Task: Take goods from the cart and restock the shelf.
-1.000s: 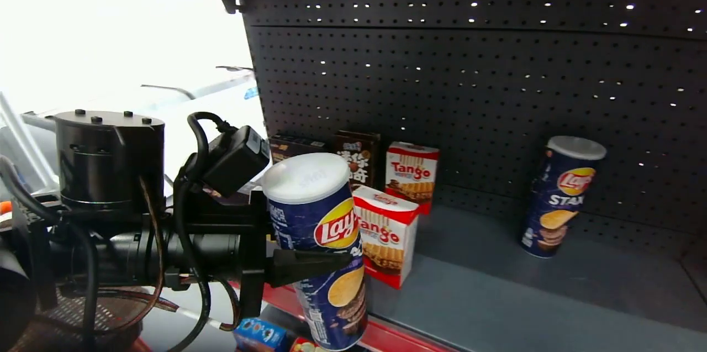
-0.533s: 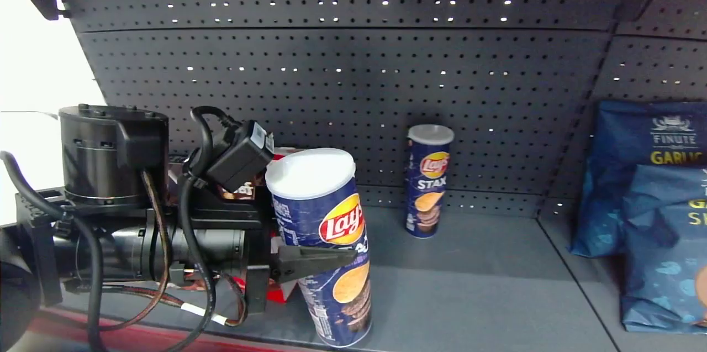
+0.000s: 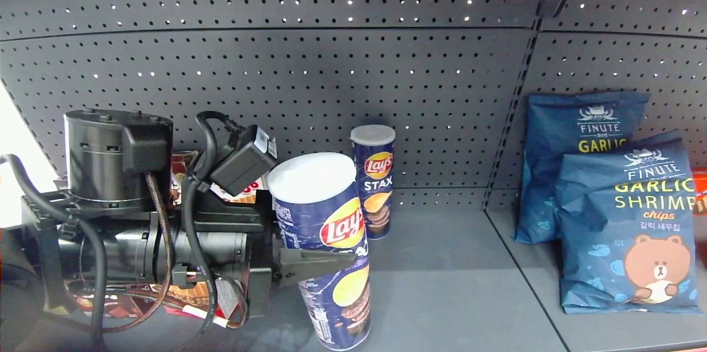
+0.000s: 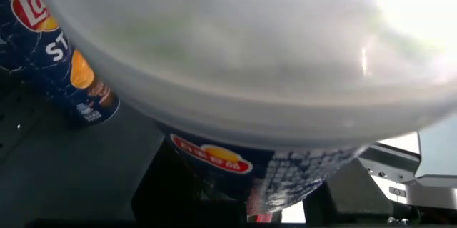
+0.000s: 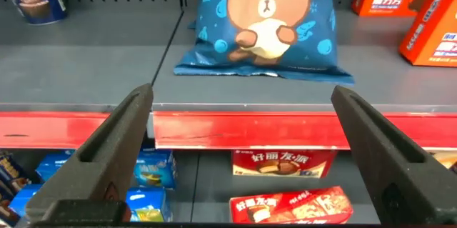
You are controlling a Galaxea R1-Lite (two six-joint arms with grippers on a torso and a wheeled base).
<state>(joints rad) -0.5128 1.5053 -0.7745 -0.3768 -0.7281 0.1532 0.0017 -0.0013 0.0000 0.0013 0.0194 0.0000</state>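
One chip can (image 3: 317, 197) sits upright in our left gripper (image 3: 326, 255), fingers (image 3: 309, 262) clamped around its middle, at the shelf (image 3: 453, 291) front. We want it lowered straight, level, near the standing can (image 3: 375, 175) behind, and released only once settled.

Left tool (image 3: 325, 257) lies level, clamped round a chip can (image 3: 317, 203), while the right tool (image 5: 241, 93) stands wide open
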